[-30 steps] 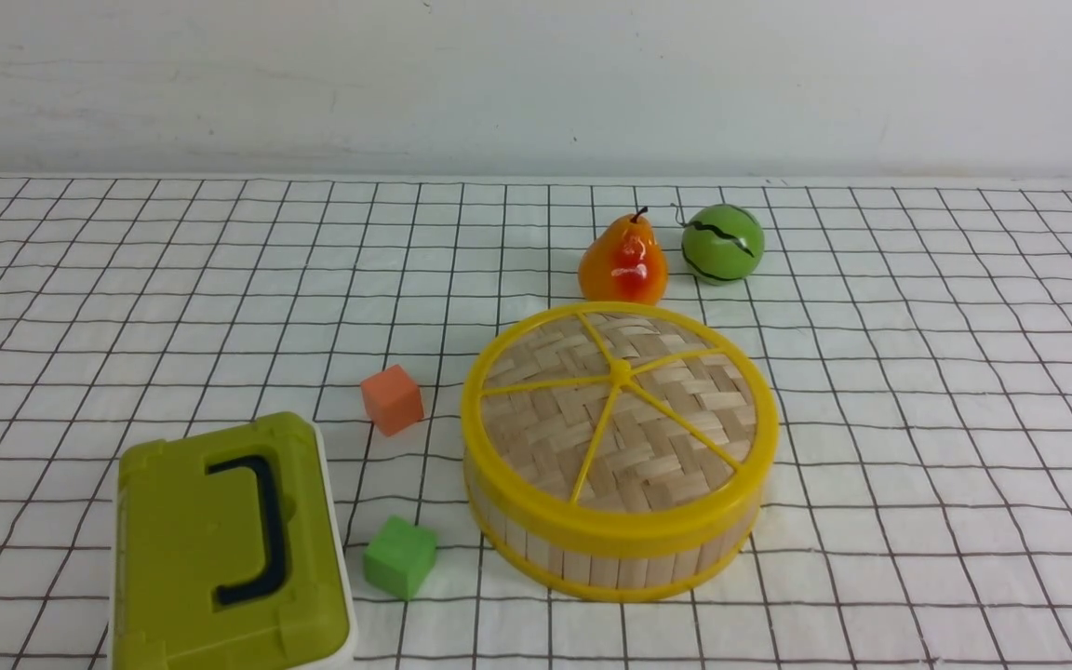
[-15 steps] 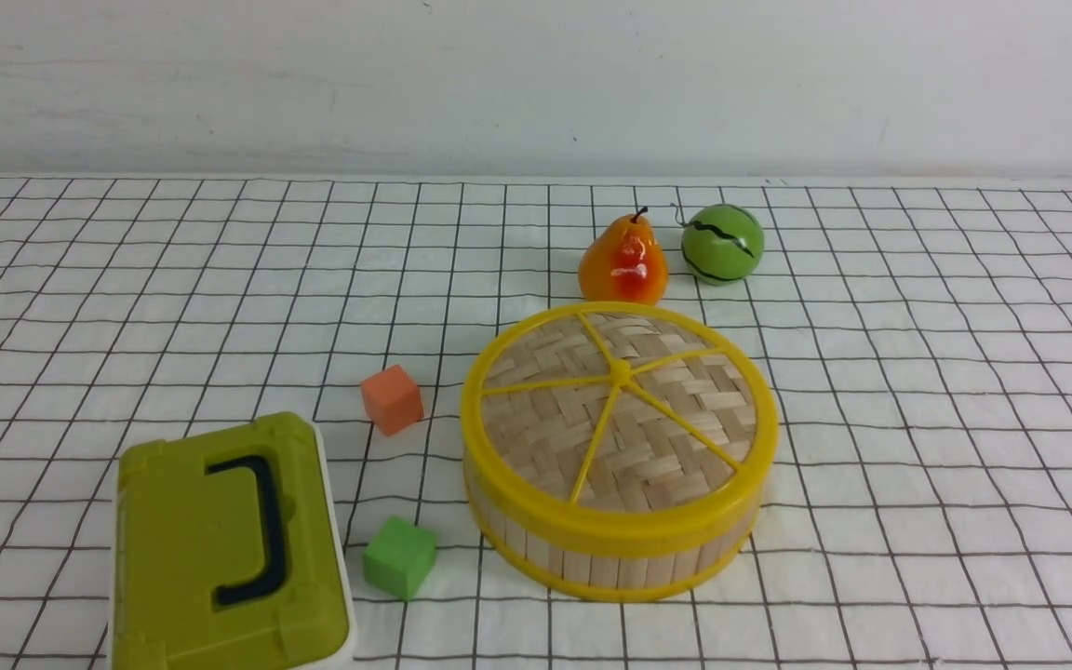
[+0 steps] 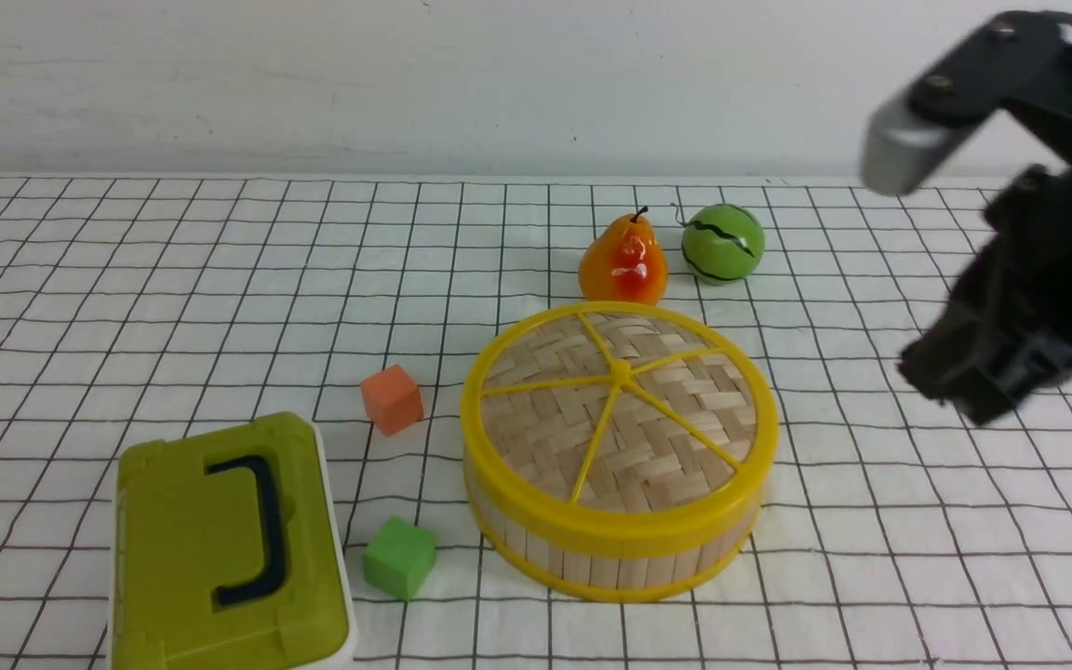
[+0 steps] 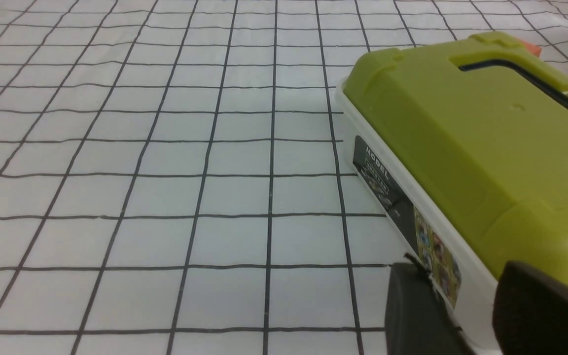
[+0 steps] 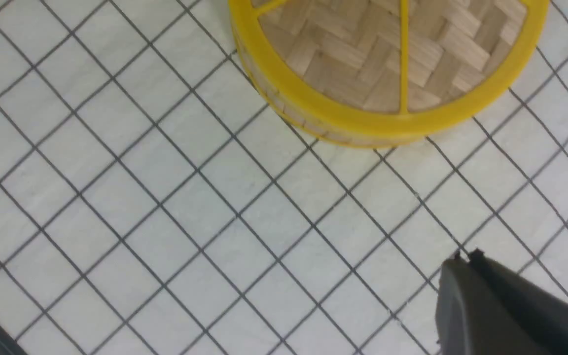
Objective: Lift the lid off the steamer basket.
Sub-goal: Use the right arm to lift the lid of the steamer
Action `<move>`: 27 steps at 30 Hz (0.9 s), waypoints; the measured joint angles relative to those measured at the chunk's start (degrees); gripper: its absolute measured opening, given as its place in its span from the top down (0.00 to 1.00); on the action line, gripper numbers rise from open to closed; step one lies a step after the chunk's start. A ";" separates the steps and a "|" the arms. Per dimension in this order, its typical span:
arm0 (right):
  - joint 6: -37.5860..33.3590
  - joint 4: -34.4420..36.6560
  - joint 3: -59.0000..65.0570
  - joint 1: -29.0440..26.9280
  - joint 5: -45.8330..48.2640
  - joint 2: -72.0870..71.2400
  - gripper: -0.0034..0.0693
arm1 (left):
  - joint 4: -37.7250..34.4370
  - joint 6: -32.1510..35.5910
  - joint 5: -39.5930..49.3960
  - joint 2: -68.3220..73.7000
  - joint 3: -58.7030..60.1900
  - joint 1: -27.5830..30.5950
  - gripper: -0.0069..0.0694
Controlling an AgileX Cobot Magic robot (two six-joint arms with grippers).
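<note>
Lid point(image 3: 620, 400) seated on steamer basket point(image 3: 610, 558) at cloth point(image 3: 220, 279) centre; contents hidden. Right gripper point(image 3: 969, 386) blurred beside basket, fingers point(image 5: 491, 310) spread wide. Left gripper point(image 4: 471, 315) cut off near green box point(image 4: 461, 123); spacing indeterminate.

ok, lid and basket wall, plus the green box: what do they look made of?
Lid: woven pale bamboo-looking strips, matte, in a glossy yellow rim and spokes, likely plastic. Steamer basket wall: upright pale slats, same matte wood look, between yellow bands. Green box: smooth moulded olive top on a white base, probably plastic.
</note>
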 joint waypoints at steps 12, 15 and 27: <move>2.12 -0.62 -13.97 2.64 -3.37 21.63 0.77 | 0.00 0.00 0.00 0.00 0.00 0.00 0.60; 2.89 -0.62 -14.93 2.64 -7.18 24.35 0.64 | 0.00 0.00 0.00 0.00 0.00 0.00 0.60; 3.98 0.60 -15.30 2.64 -19.22 33.24 0.45 | 0.00 0.00 0.00 0.00 0.00 0.00 0.60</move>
